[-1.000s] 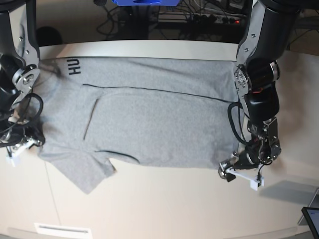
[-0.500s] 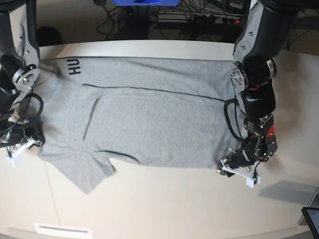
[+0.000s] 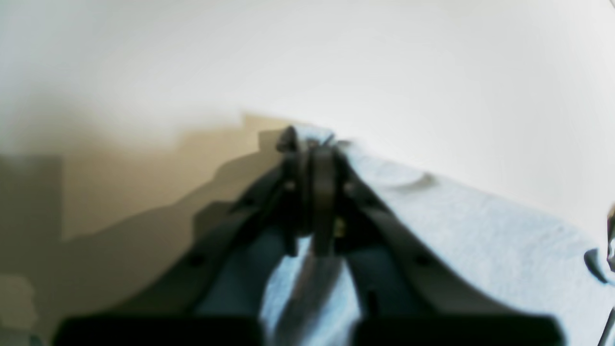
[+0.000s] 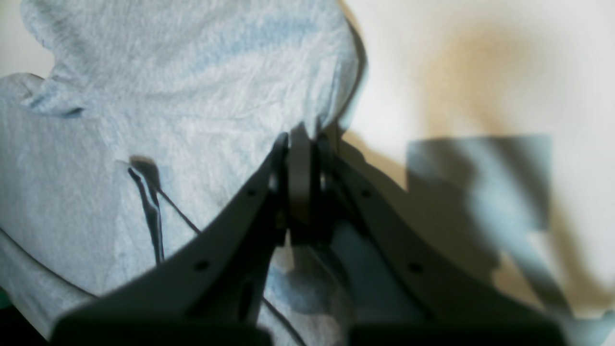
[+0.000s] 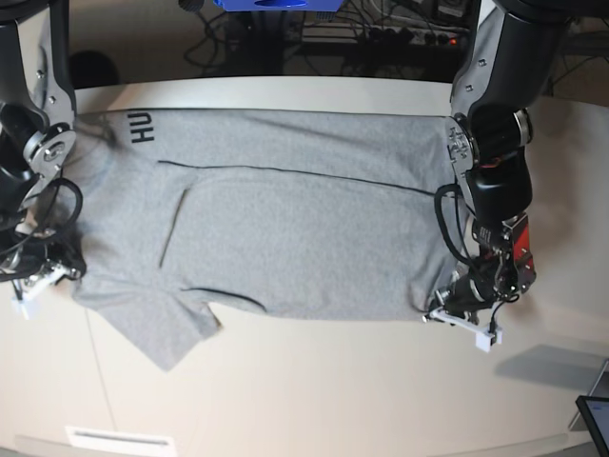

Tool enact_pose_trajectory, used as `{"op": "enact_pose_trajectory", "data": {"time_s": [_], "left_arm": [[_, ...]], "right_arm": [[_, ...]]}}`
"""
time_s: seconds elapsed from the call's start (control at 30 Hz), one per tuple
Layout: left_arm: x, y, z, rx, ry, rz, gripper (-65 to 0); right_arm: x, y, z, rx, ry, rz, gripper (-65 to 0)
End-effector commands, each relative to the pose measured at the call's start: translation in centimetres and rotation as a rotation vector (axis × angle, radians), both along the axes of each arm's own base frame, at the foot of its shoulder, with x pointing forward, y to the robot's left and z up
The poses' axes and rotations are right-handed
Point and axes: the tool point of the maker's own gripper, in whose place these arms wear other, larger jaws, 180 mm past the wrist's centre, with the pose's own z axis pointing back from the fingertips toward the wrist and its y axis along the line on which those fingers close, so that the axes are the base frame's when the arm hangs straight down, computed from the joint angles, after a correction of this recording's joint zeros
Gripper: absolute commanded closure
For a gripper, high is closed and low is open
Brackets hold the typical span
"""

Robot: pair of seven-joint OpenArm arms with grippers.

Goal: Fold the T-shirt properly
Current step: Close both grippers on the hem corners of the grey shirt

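Note:
The grey T-shirt (image 5: 304,228) lies partly folded on the white table, with black letters (image 5: 143,126) showing at its far left. My left gripper (image 5: 445,309) is at the shirt's near right hem corner. In the left wrist view this gripper (image 3: 307,144) is shut, with the T-shirt cloth (image 3: 480,230) pinched between its fingers. My right gripper (image 5: 68,271) is at the shirt's left edge by the sleeve. In the right wrist view it (image 4: 302,139) is shut on the edge of the T-shirt fabric (image 4: 168,96).
The white table (image 5: 314,381) extends in front of the shirt. Cables (image 5: 381,29) and a blue object (image 5: 276,5) sit behind the far edge. A dark tablet corner (image 5: 595,419) shows at the near right, and a white label (image 5: 119,440) at the near left.
My left gripper has gone from open to shut on the shirt's near right hem corner, and its wrist has turned slightly. The right arm and the shirt have not moved.

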Motion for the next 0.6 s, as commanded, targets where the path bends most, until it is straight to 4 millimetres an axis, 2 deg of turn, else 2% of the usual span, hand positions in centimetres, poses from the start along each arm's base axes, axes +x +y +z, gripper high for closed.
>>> {"op": "enact_pose_trajectory", "data": {"time_s": [0.0,0.07,0.37,0.57], "left_arm": [[-0.5,0.3,-0.4,0.041,0.058,-0.025,0.0],[-0.5,-0.1,-0.4,0.064,0.063,-0.053,0.0],[0.7,-0.1,2.8,0.133,-0.019,-0.09,0.0],[1.3,-0.2,6.1,0.178,-0.09,-0.11,0.0]], "right_arm": [[0.3,-1.0,0.8,-0.032,0.002,0.004,-0.4],[0.3,-1.0,0.8,-0.032,0.002,0.004,-0.4],[0.3,-1.0,0.8,-0.032,0.002,0.004,-0.4],[0.4,-0.7,0.7,-0.065,0.011,0.041,-0.4]]}}
